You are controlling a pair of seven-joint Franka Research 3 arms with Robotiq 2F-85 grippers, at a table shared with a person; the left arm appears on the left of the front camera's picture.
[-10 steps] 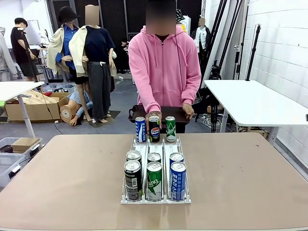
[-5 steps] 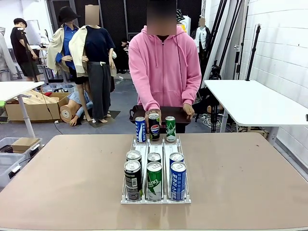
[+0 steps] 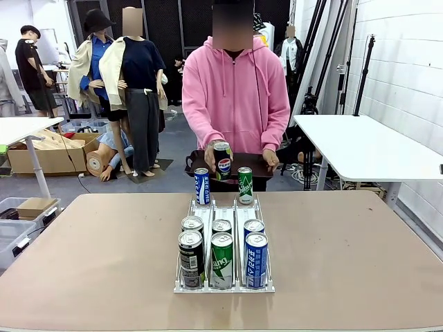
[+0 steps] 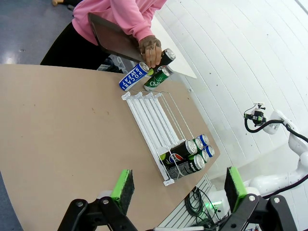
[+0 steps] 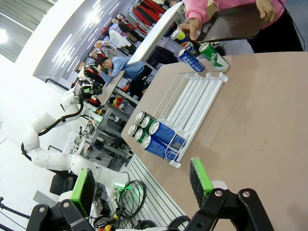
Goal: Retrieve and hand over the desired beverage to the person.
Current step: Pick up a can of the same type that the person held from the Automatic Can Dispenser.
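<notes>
The task is judged to be at its very start. Both arms are poised at the near edge of the tan bench (image 3: 104, 249). The left gripper (image 4: 179, 185) and the right gripper (image 5: 142, 185) are seen with their green-padded fingers (image 4: 124, 185) wide apart and nothing between them.

At the far side, a black cola can (image 3: 222, 162) is held above the bench in one hand (image 3: 210, 153) of the person in the pink hooded sweatshirt (image 3: 235, 97), and a dark flat tray (image 3: 196, 163) is carried in the other. A blue can (image 3: 201, 187) and a green can (image 3: 245, 185) stand at the far end of the white wire rack (image 3: 223, 209). Six more cans (image 3: 221, 252) are grouped at its near end, well apart from either gripper.

The raised can is probably a sign of the drink wanted. The two dark cans (image 3: 192, 249) in the near left lane may match it, though their print is too small to be sure. Choosing, grasping, lifting and handing over are all left to be done.
</notes>
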